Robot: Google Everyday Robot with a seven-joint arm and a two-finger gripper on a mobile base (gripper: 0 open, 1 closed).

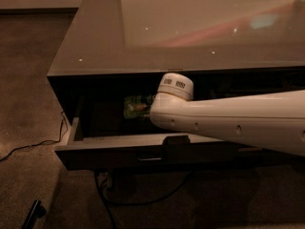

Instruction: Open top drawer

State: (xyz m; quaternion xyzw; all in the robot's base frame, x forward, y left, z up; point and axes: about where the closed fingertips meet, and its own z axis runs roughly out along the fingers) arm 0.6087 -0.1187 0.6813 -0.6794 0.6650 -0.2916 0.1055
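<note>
The top drawer (114, 152) of the dark cabinet stands pulled out toward me. Its small loop handle (150, 158) shows on the flat front. A green packet (136, 106) lies inside at the back. My white arm (228, 118) reaches in from the right across the drawer opening. A dark part of my gripper (176, 140) shows just under the arm at the drawer front's top edge, right of and above the handle. The rest of the gripper is hidden behind the arm.
The glossy cabinet top (190, 27) overhangs the open drawer. Black cables (28, 147) trail on the carpet at the left and under the cabinet (143, 199). A dark object (33, 213) lies on the floor at the bottom left.
</note>
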